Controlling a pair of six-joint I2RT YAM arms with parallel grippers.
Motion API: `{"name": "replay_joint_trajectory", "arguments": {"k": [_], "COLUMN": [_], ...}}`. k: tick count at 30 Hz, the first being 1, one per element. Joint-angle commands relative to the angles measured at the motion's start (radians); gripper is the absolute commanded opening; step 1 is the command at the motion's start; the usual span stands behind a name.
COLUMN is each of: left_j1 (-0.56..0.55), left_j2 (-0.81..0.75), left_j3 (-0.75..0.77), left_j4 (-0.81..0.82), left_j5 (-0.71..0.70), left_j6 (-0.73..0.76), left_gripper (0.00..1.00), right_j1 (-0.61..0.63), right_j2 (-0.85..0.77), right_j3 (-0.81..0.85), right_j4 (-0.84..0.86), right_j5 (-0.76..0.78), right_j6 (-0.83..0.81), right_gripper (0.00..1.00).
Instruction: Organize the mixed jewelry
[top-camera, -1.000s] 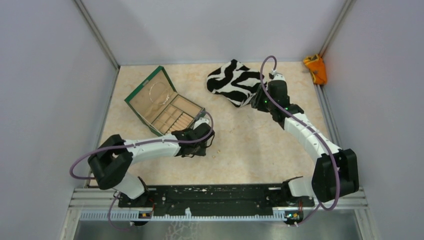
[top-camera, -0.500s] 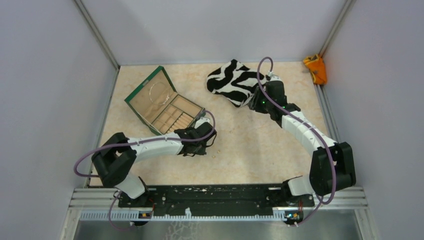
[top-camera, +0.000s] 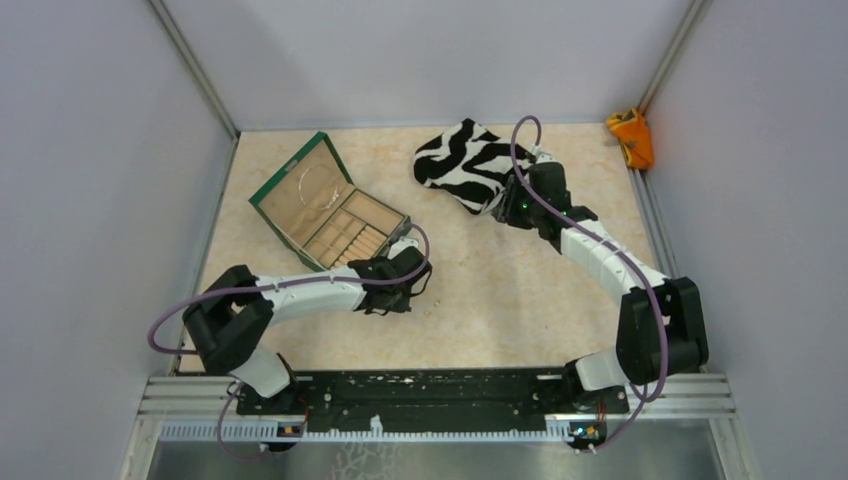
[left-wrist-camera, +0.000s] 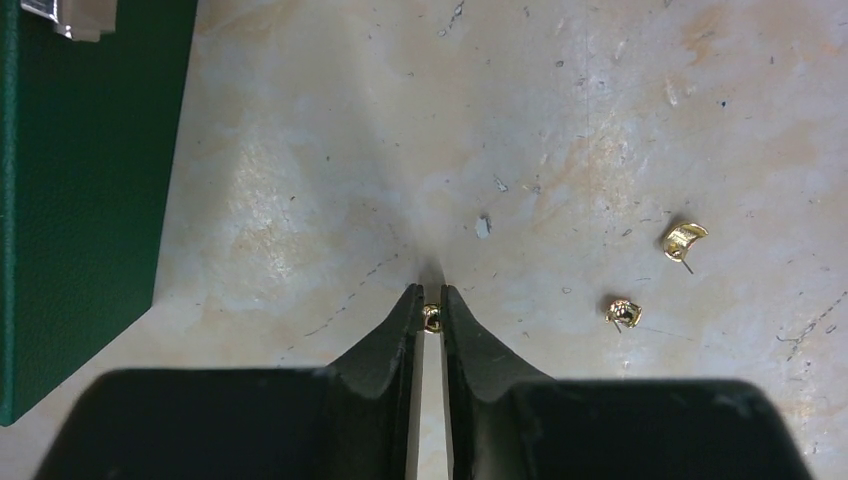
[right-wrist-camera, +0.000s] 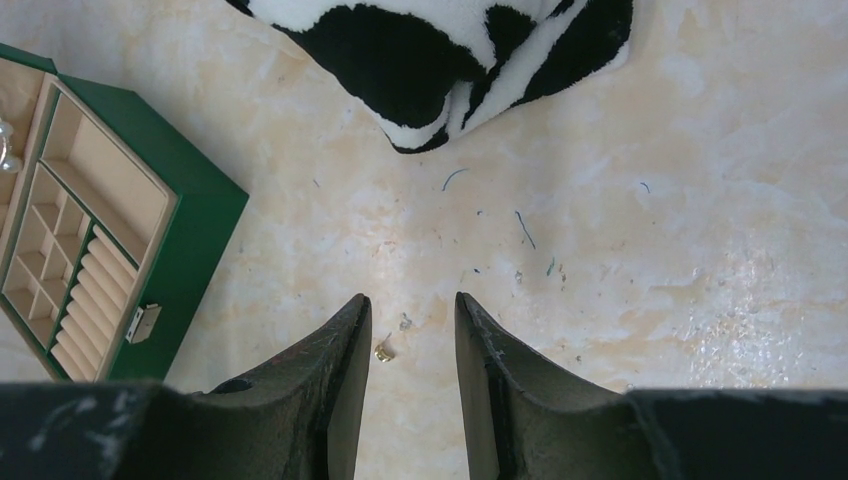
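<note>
In the left wrist view my left gripper is down at the table, its jaws pinched on a tiny gold stud. Two more gold pieces lie loose to its right. From above, the left gripper sits just in front of the green jewelry box. A thin silvery hoop lies in the box's lid. My right gripper hangs open above the table by the zebra cloth. One of the same two loose gold pieces shows in the right wrist view, between its fingers.
The green box's side is close on the left of the left gripper. The zebra-striped cloth lies ahead of the right gripper, and the open box is to its left. An orange object sits in the back right corner.
The left jaws have narrowed onto the gold stud. The right arm has shifted slightly left, toward the zebra cloth, with its jaws unchanged.
</note>
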Motion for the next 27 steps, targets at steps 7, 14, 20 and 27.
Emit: {"name": "replay_joint_trajectory", "arguments": {"k": [7,14,20,27], "left_j1": [-0.003,0.000,0.132,0.174], "left_j2": [-0.012,-0.091,-0.097,-0.113], "left_j3": [0.042,0.099,0.258,0.298], "left_j4": [-0.017,-0.032,-0.178,-0.190], "left_j5": [-0.002,0.117,0.714,1.184], "left_j6": [0.009,0.183,0.428,0.580], "left_gripper": [0.00,0.00,0.00,0.00], "right_j1": [0.002,0.002,0.002,0.002], "right_j2": [0.000,-0.004,-0.019,-0.068], "right_j3": [0.031,0.030,0.027,-0.007], "right_j4": [0.045,0.042,0.030,0.040], "right_j5": [-0.018,-0.019,-0.013,0.011], "right_j6": [0.009,0.009,0.003,0.019], "right_gripper": [0.36,0.36,0.35,0.35]}}
